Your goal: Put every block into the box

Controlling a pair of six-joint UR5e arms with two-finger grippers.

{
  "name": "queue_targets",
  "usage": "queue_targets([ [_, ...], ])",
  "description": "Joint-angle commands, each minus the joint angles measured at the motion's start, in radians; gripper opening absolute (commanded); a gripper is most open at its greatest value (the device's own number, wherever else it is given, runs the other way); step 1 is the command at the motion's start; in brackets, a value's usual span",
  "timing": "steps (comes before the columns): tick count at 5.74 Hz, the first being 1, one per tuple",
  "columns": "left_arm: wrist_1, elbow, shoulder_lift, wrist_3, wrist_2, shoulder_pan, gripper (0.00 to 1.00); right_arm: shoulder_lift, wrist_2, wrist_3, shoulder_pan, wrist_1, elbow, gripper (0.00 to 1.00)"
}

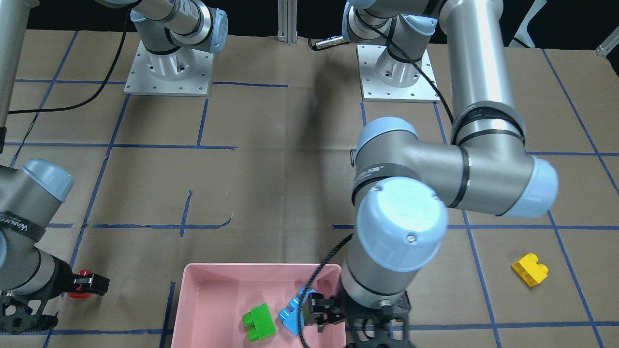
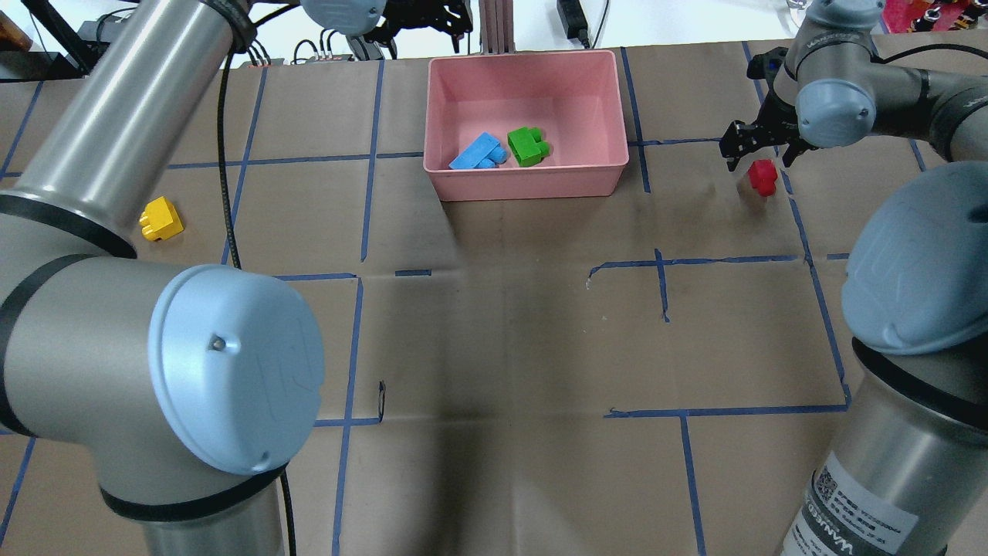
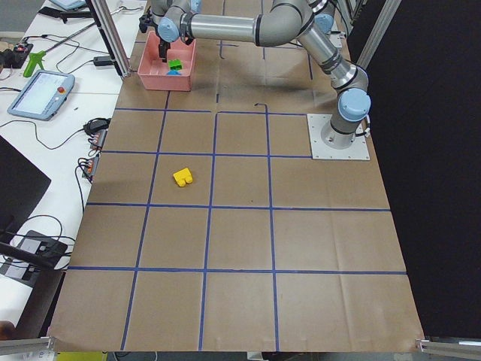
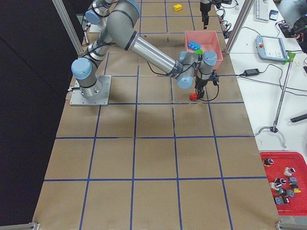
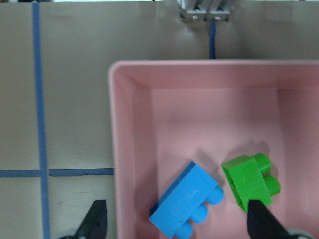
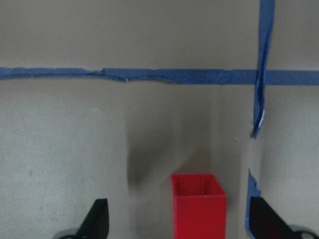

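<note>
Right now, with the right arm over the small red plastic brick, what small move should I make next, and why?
Probably ease the right gripper straight down. Its jaws stand open on either side of the small red plastic brick, which sits ungripped on the brown paper table. The gripper hangs low over the table.

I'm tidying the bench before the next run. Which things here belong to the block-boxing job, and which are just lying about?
Job: pink box; green block and blue block, in it; yellow block and red block, on the table.
Lying about: tablet, keyboard, red tray of small parts, all off the table.
</note>
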Motion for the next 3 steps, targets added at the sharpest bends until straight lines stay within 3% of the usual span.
queue_targets([
  [1,-0.022,-0.139,0.122,0.012,0.001,0.145,1.0,-0.01,-0.002,0.0,-0.001,0.001,0.033,0.85],
  [2,-0.02,-0.216,0.171,0.023,-0.002,0.243,1.0,-0.01,-0.002,0.0,-0.004,0.002,0.027,0.7],
  [3,-0.017,-0.228,0.172,0.131,-0.005,0.357,1.0,-0.01,-0.004,0.0,-0.004,0.002,0.027,0.58],
])
